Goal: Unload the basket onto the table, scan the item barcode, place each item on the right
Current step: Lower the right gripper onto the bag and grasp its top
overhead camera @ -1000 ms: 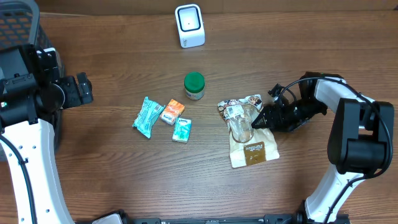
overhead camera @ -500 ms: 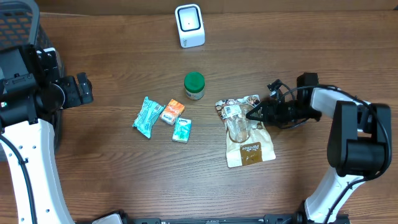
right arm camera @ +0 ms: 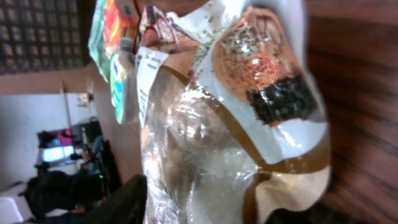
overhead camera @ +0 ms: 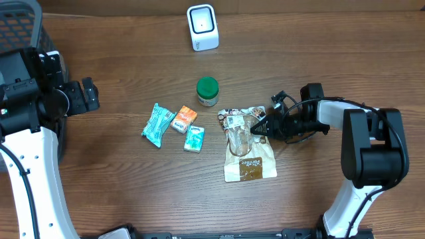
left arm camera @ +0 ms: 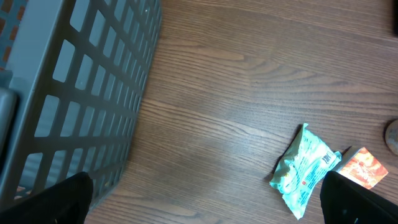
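Note:
The item is a brown and white snack pouch (overhead camera: 247,149) with a clear window, lying flat at the table's middle right. My right gripper (overhead camera: 260,126) reaches in from the right at table height, and its fingers are closing on the pouch's upper right edge. In the right wrist view the pouch (right arm camera: 236,124) fills the frame between the two fingers of that gripper (right arm camera: 211,208). A white label (right arm camera: 149,68) shows near its top. The white scanner (overhead camera: 202,27) stands at the back centre. My left gripper (overhead camera: 86,95) hangs open at the far left, beside the grey basket, as the left wrist view of it (left arm camera: 202,205) confirms.
A green-lidded jar (overhead camera: 208,91) stands just up and left of the pouch. A teal packet (overhead camera: 158,124), an orange packet (overhead camera: 184,118) and a small teal packet (overhead camera: 194,138) lie left of centre. A grey mesh basket (overhead camera: 16,26) sits at the far left corner.
My right gripper has moved left and narrowed its fingers around the pouch's edge. The pouch has slid left and slightly down with it. The left arm has not moved.

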You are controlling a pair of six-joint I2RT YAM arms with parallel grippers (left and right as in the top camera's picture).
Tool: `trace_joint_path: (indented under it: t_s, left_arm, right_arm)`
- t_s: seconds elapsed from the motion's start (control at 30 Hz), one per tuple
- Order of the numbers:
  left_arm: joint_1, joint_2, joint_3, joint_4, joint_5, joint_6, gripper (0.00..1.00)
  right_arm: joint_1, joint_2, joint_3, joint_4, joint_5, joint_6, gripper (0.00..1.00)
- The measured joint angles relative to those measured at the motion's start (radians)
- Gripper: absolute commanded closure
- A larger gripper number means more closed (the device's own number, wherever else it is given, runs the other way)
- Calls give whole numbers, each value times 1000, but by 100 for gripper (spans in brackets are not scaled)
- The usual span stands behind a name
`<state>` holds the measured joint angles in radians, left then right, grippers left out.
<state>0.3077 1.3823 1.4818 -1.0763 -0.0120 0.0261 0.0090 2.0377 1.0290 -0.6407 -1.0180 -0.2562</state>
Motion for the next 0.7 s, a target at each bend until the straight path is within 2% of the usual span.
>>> trace_joint_path:
  t_s: [0.13, 0.2, 0.23, 0.3, 0.37, 0.5, 0.7]
  left_arm:
    - [0, 0, 0, 0, 0, 0, 0]
    - [0, 0, 0, 0, 0, 0, 0]
    - [0, 0, 0, 0, 0, 0, 0]
    - [0, 0, 0, 0, 0, 0, 0]
    - [0, 0, 0, 0, 0, 0, 0]
    - [0, 0, 0, 0, 0, 0, 0]
    - [0, 0, 0, 0, 0, 0, 0]
  right_arm:
    - [-1, 17, -11, 54, -44, 45, 55]
    - [5, 19, -14, 105, -50, 86, 58]
    - [13, 19, -16, 137, -48, 111, 66]
    - [33, 19, -20, 185, -34, 157, 88]
    - [60, 19, -23, 214, -12, 211, 96]
    - [91, 20, -24, 241, 3, 290, 96]
    - [54, 19, -24, 228, -15, 332, 96]
